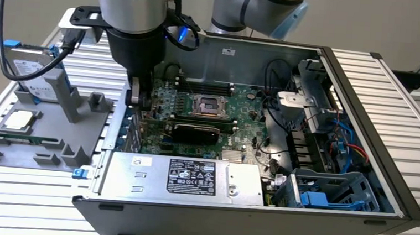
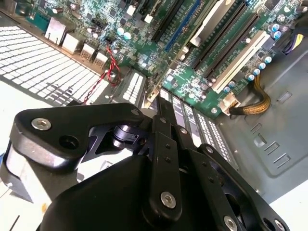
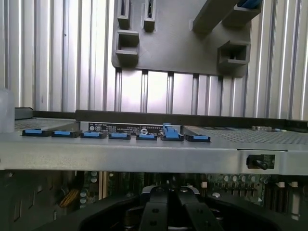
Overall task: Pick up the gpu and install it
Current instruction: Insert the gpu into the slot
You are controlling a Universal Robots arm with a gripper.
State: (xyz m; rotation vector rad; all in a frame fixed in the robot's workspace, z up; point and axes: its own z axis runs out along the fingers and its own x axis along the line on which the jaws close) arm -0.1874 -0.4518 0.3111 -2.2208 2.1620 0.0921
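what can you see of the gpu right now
The gpu is a slim, dark rectangular card with its black cooler facing the exterior view and a thin green board edge along its top. It stands on edge on the motherboard inside the open case, just below the CPU socket. The hand hangs by its end at the exterior view's left; contact cannot be told.

Exterior view overlooks case [image 1: 360, 83]; wrist views close inside.

Black pincer [image 2: 166, 144] linkage close above green motherboard [image 2: 192, 77], white expansion slots [image 2: 240, 60], perforated metal rear panel [image 2: 43, 62]
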